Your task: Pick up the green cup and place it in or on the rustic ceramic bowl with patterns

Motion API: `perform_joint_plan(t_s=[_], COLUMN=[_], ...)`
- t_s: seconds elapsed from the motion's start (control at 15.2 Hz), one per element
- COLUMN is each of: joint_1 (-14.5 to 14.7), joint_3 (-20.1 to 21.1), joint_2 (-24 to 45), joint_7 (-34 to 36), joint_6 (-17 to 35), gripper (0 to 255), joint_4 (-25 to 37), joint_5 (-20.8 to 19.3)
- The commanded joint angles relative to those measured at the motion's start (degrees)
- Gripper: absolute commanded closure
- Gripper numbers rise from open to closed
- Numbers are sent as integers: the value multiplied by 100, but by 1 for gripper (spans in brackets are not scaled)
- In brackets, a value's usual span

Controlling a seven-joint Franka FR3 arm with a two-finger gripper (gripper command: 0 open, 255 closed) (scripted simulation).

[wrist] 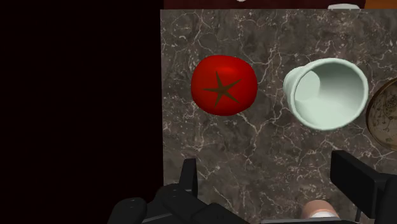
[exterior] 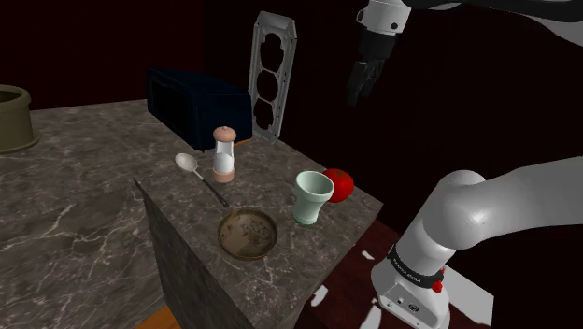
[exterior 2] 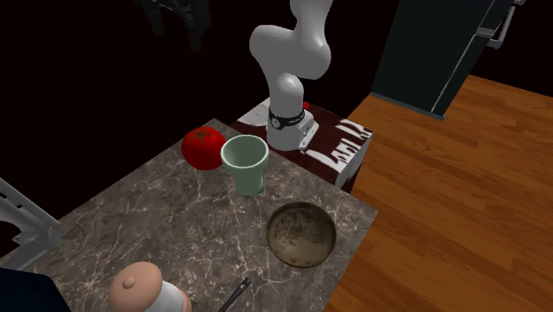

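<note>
The pale green cup (exterior: pixel 312 196) (exterior 2: pixel 245 162) (wrist: pixel 326 93) stands upright on the marble counter, next to a red tomato (exterior: pixel 341 185) (exterior 2: pixel 204 146) (wrist: pixel 224 84). The brown speckled bowl (exterior: pixel 248 233) (exterior 2: pixel 301 232) (wrist: pixel 383 121) lies a short way from the cup, near the counter's front edge. My black gripper (exterior: pixel 362 82) (exterior 2: pixel 177 18) (wrist: pixel 273 184) hangs high above the counter, over the tomato and cup end. Its fingers (wrist: pixel 188 181) stand apart, open, with nothing between them.
A shaker with a pinkish top (exterior: pixel 223 154) (exterior 2: pixel 142 291) and a spoon (exterior: pixel 191 168) lie beyond the bowl. A dark blue toaster (exterior: pixel 196 105) and a metal frame (exterior: pixel 274 75) stand at the back. A pot (exterior: pixel 14 117) sits far left. Wooden floor (exterior 2: pixel 470 195) lies below the counter edge.
</note>
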Motion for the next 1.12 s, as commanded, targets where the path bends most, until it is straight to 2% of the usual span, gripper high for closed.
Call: perform_joint_plan(t_s=[0.0,0.53,1.06], joint_1=[0,288,651], joint_3=[0,776,1684], joint_2=[0,-269,37], joint_7=[0,900,1853], joint_6=[0,929,2027], gripper=[0,0,0], joint_4=[0,-1265,-2120], joint_5=[0,440,944])
